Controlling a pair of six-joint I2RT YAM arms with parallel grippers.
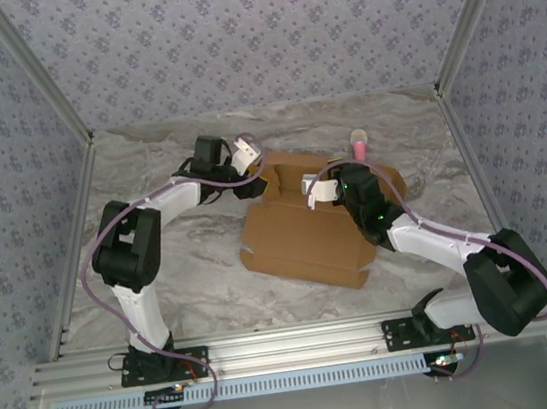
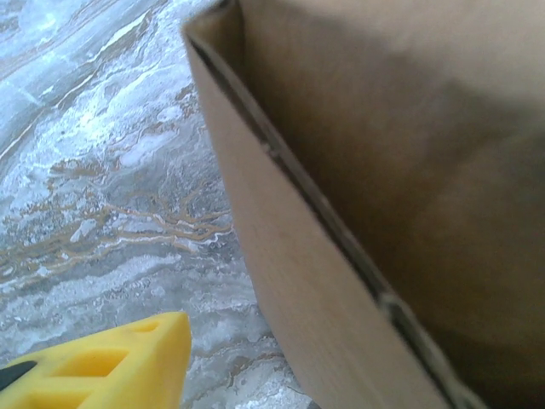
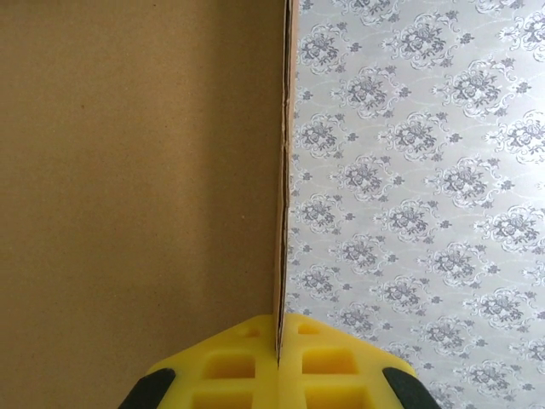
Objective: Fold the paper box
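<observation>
Brown paper box (image 3: 136, 170) edge sits pinched in the right claw (image 3: 278, 334).

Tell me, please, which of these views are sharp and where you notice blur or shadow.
Top external: evenly lit and fairly sharp, with a faint shadow along the paper box. Left wrist: the box wall is close and blurred, its inside shaded, the marble table somewhat clearer. Right wrist: the cardboard edge and the wallpaper are crisp.
</observation>
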